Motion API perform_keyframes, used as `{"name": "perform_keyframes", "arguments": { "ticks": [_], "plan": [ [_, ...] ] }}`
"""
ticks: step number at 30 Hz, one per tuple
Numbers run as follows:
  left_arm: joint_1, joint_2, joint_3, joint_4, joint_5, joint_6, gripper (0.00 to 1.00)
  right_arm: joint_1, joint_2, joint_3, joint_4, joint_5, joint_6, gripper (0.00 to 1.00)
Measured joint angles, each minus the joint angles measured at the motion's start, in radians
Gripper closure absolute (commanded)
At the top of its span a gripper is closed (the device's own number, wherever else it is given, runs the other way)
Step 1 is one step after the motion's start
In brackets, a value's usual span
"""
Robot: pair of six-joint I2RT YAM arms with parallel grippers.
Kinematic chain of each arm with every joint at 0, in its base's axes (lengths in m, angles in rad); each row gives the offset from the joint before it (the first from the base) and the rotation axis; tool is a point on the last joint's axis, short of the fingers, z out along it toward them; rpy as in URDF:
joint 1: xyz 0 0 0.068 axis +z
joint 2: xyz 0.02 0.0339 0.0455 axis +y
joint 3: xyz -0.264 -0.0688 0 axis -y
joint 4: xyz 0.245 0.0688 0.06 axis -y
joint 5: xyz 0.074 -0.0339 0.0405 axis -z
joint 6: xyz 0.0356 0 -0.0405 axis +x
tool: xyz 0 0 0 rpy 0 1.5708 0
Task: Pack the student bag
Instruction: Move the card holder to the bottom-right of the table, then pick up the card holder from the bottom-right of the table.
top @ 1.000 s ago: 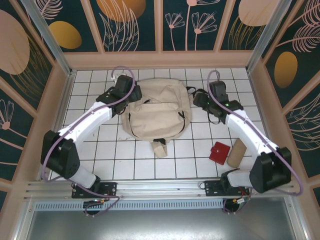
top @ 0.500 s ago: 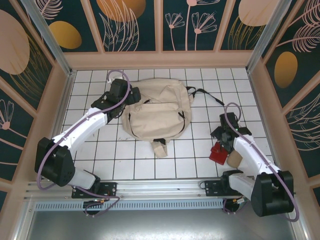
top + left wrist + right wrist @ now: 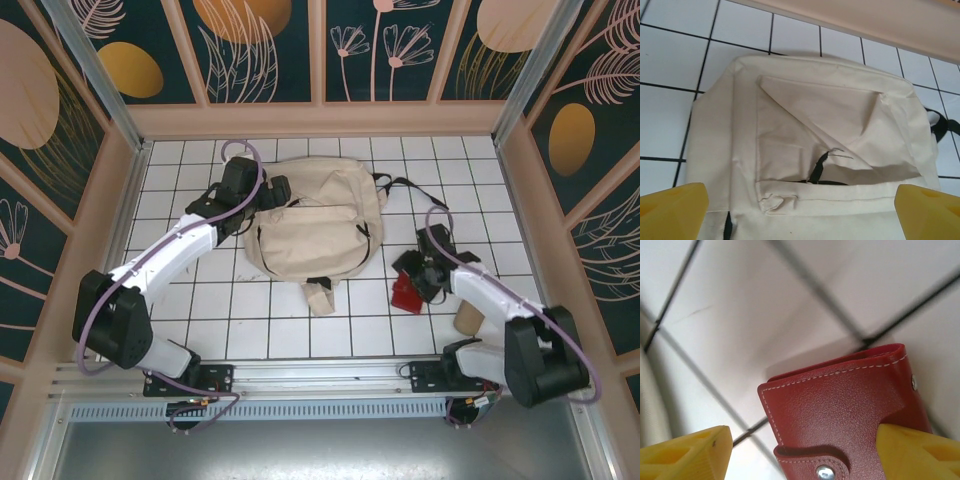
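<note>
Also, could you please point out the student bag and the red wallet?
student bag (image 3: 312,243), top external view, on its front pocket.
red wallet (image 3: 840,422), right wrist view, on its leather face.

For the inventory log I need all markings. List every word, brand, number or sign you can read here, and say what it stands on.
No readable text anywhere.
student bag: plain beige canvas, no logo or tag lettering in view.
red wallet: white stitching and metal snaps, no lettering.
tan cylinder: blank on the side that shows.
wall panels: plant and circle patterns, no letters.
</note>
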Motion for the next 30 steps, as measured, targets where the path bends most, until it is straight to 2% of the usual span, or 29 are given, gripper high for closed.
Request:
{"name": "perform_keyframes", "arguments": {
  "ticks": [4,9,15,20,25,30],
  "plan": [
    [0.000,0.022,0.000,0.001,0.088,-0.001,0.05,0.047,0.101,0.108,0.017,-0.019,-0.011,0.25],
    [-0.023,0.053,0.002,0.001,0.187,-0.003,0.08,0.045,0.079,0.201,-0.058,0.058,-0.111,0.25],
    [-0.136,0.091,0.004,0.032,0.290,-0.035,0.09,-0.013,0.007,0.126,-0.113,0.058,-0.230,0.31],
    [-0.171,0.128,0.014,0.069,0.347,-0.072,0.09,-0.051,0.000,0.024,-0.118,-0.003,-0.286,0.42],
    [-0.170,0.134,0.026,0.076,0.350,-0.090,0.08,-0.061,0.013,0.017,-0.089,-0.042,-0.331,0.55],
    [-0.170,0.134,0.031,0.080,0.353,-0.103,0.07,-0.078,0.053,0.016,-0.048,-0.065,-0.372,0.62]
  ]
}}
